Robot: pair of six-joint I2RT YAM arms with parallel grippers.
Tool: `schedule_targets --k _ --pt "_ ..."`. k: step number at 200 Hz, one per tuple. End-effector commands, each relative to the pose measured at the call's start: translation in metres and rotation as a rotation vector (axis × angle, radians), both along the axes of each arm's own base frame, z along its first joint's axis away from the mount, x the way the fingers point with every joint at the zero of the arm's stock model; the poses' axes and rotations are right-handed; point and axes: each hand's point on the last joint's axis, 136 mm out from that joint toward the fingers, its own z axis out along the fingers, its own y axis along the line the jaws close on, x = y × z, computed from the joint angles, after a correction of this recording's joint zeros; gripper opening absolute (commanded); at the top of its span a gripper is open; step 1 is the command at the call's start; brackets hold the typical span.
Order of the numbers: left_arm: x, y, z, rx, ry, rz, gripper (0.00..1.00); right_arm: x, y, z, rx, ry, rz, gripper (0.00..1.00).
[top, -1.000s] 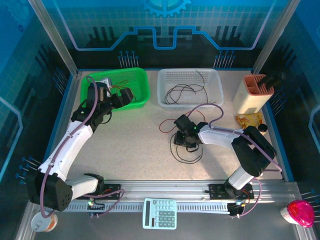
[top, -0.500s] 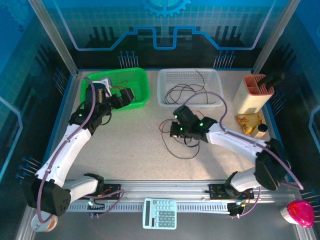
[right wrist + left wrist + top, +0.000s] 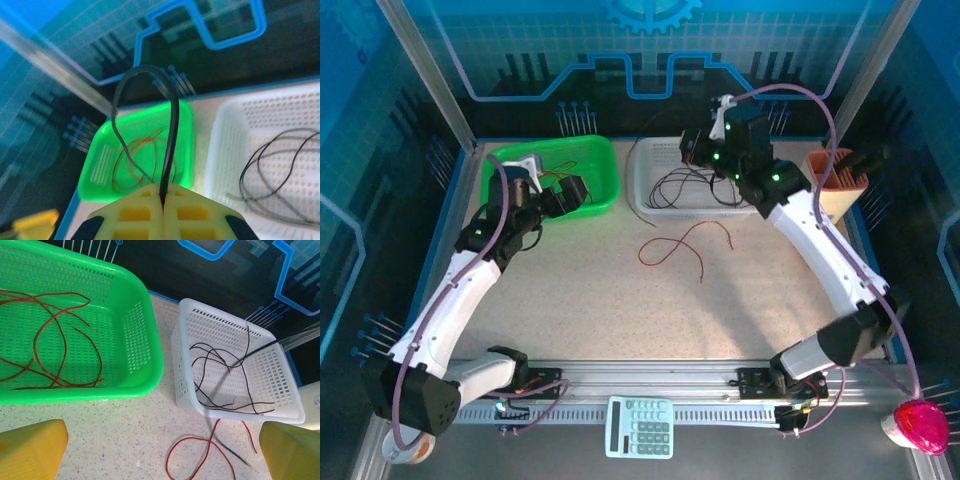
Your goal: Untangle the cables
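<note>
**Change.** The right gripper (image 3: pixel 692 150), a second ago low over a mixed red-and-black tangle on the beige speckled tabletop (image 3: pixel 600 290), has risen and swung back to hang above the far side of the white perforated plastic basket (image 3: pixel 642 180). Its yellow fingers (image 3: pixel 135 215) are pressed together, pinching one thin black wire (image 3: pixel 170 125), which arches up from the jaws and trails off to the left. The black loop has left the table.

**Meaning for the task.** The black strand appears to be pulled free of the red one. Releasing it into the white basket looks like the next step.

**Left gripper** (image 3: pixel 575 190). Unmoved over the near right corner of the green basket, its jaws standing wide apart and holding nothing.

**Containers.**
- Green perforated plastic basket (image 3: pixel 150 340), back left: several thin red wires (image 3: pixel 55 335), loosely curled on its floor. No black wire is seen among them.
- White basket, just right of the green one: a few thin black wires (image 3: pixel 220 370), loosely overlapping.

**Outstanding.** One thin red wire (image 3: pixel 685 243) lies alone in an open wavy curl on the tabletop, just in front of the white basket and touching neither container. It probably belongs in the green basket.
</note>
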Motion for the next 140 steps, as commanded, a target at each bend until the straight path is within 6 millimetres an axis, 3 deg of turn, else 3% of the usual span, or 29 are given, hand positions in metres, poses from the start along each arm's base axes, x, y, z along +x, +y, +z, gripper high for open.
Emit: schedule_targets --k 1,25,52,95,119,140 --pt "0.003 -0.008 0.014 0.005 -0.026 -0.036 0.99 0.036 -0.013 0.006 0.031 -0.03 -0.042 0.0" --pt "0.004 -0.01 0.015 0.006 -0.029 -0.043 0.99 0.071 -0.041 -0.011 0.038 0.02 -0.121 0.0" --pt "0.006 -0.015 0.017 0.006 -0.03 -0.057 0.99 0.096 -0.05 -0.062 0.004 0.104 -0.14 0.0" --pt "0.009 -0.031 0.013 0.025 -0.021 -0.1 0.99 0.119 -0.023 -0.166 0.027 0.293 -0.031 0.0" --pt "0.008 -0.047 0.006 0.044 -0.008 -0.14 0.99 0.12 0.003 -0.208 0.064 0.378 0.045 0.0" --pt "0.005 -0.066 -0.003 0.078 0.006 -0.197 0.99 0.12 -0.001 -0.242 0.046 0.436 0.015 0.0"
